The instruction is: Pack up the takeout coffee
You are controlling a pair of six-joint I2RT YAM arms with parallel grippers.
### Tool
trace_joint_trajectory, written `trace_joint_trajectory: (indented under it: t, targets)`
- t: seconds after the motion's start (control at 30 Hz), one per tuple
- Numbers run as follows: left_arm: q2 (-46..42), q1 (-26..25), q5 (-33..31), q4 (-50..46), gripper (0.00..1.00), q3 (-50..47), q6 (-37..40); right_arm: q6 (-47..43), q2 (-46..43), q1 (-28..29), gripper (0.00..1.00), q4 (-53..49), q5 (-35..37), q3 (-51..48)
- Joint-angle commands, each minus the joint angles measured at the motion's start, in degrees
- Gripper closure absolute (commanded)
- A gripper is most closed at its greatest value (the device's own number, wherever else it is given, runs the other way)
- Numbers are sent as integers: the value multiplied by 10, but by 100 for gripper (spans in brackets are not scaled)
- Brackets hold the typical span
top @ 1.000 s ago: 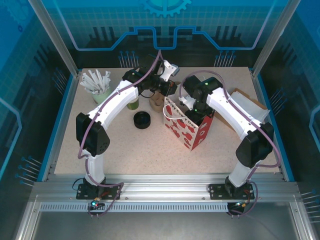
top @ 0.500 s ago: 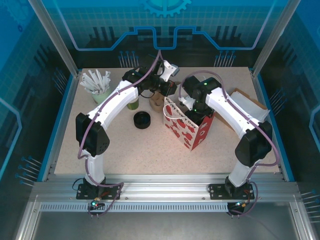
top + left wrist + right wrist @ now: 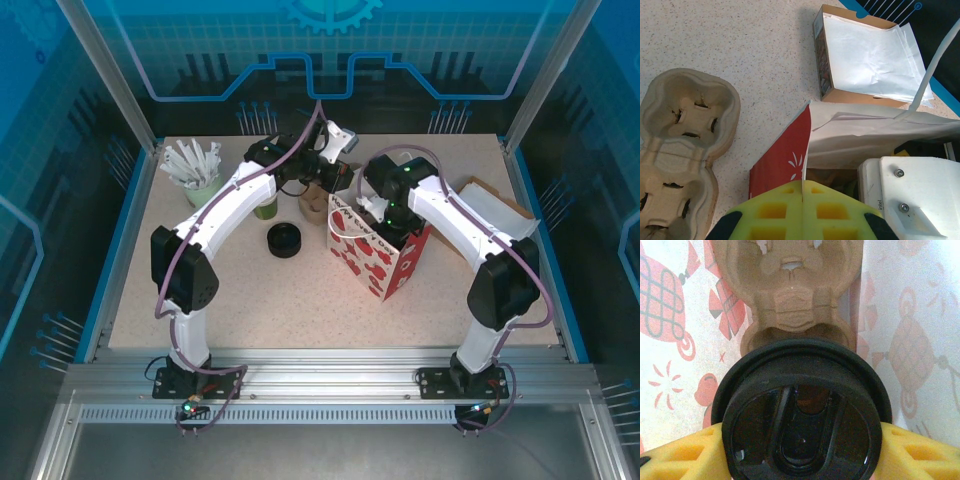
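1. Progress: the takeout coffee [image 3: 801,415] is already lidded and down inside the red-patterned paper bag [image 3: 372,258], near the middle of the table [image 3: 300,300]. In the right wrist view the bag's white inner walls rise on both sides of the black lid.
2. A pulp cup carrier [image 3: 790,295] lies on the bag's floor beyond the cup. The lid hides the nearest pocket, so I cannot tell whether the cup's base is seated.
3. Left to do, as I judge it: settle the cup in the pocket, let go, and lift both arms clear of the bag.
4. Right jaws: partly open and clamped on the takeout coffee, with a yellow finger [image 3: 675,455] on each side just under the lid.
5. Left jaws: fully closed. The bag's upright rim runs straight into the seam between the pads [image 3: 775,212], so they seem to pinch it and hold the mouth open.
6. Right arm [image 3: 470,235]: it reaches in from the right and bends at the elbow, with its wrist pointing steeply down into the bag's mouth.
7. Left arm [image 3: 225,215]: it stretches far across the table, with its wrist at the bag's far corner.
8. Nearby: spare carriers [image 3: 680,150] just beside the bag, a pile of black lids [image 3: 285,240], and a box of white paper [image 3: 865,55].
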Motion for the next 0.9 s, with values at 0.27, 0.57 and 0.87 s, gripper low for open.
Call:
trace_joint_trajectory:
  t: [0.27,0.57,0.87]
  targets:
    - [-11,-3,8,-18,100,-17,14,-5,26,-13,64,6,11,-28]
    - [-12,-3,7,-18,100,-18,16,1,27,-8,64,-9,25,-17]
    - [-11,-3,7,-20,100,-19,17,5,33,5,64,-41,33,24]
